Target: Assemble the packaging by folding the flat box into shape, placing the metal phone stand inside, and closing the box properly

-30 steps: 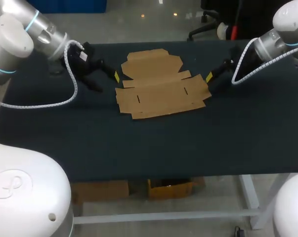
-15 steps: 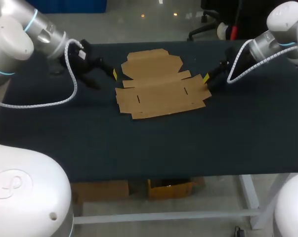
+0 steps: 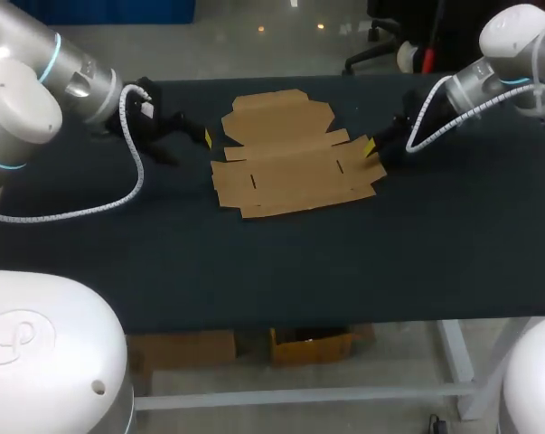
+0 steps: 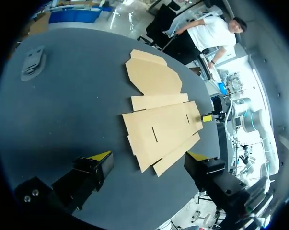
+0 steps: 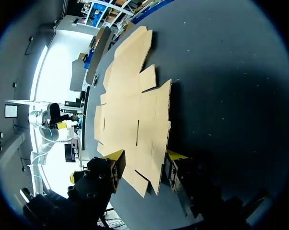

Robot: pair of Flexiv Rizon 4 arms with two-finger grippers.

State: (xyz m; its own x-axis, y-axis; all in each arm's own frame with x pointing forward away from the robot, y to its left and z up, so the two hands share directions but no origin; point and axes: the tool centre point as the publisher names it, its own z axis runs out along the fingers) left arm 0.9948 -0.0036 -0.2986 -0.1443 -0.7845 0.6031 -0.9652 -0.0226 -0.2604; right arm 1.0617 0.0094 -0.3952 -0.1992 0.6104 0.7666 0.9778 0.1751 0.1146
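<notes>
Dark tabletop, nothing folded yet. Left gripper has its fingers spread and sits near the box's left edge, apart from it. Flat box lies mid-table, long side running left-right. Right gripper, fingers half closed, straddles the right edge; it's the nearer one, likely to lift first.

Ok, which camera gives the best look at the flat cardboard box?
The head view: the flat box lies whole, seen from above. The left wrist view shows all of it too, slanted, ahead of the left gripper. The right wrist view foreshortens it, its near edge between the closing right gripper.
</notes>
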